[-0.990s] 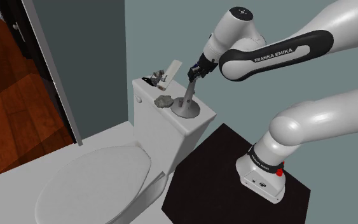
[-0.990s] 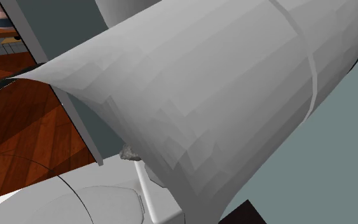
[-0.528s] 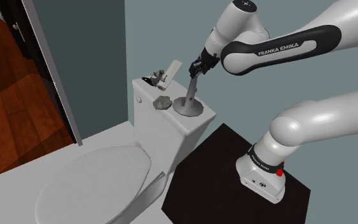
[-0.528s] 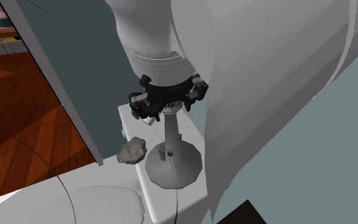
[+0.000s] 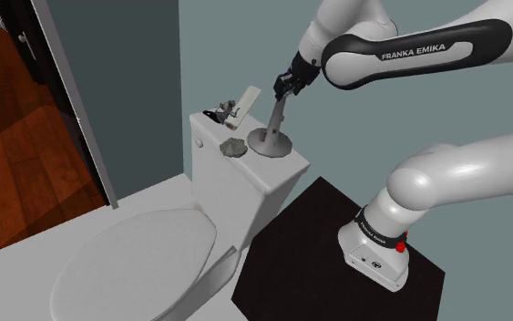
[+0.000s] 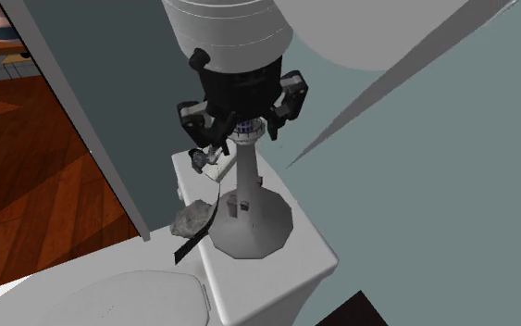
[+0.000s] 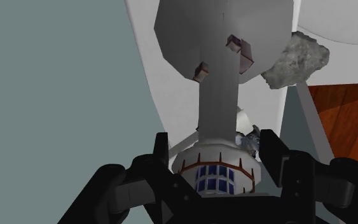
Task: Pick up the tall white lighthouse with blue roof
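The lighthouse (image 5: 274, 123) is a tall grey-white tower on a wide octagonal base, with a blue-windowed lantern ring near its top. It leans a little and hangs just above the toilet tank lid (image 5: 256, 175). My gripper (image 5: 284, 88) is shut on its top, and the hand hides the roof. In the second exterior view the gripper (image 6: 240, 131) clasps the tower (image 6: 241, 190) from above. In the wrist view the fingers (image 7: 274, 153) flank the lantern ring of the lighthouse (image 7: 219, 108), whose base points away.
A small grey rock (image 5: 234, 147) lies on the lid beside the lighthouse base, also seen as the rock (image 6: 192, 219). A small figure and a white box (image 5: 238, 107) stand at the lid's far end. Below is the toilet seat lid (image 5: 136, 264); wooden floor lies past the door frame.
The arm has risen, carrying the lighthouse up off the tank lid. In the second exterior view the arm has cleared away and uncovered the gripper.
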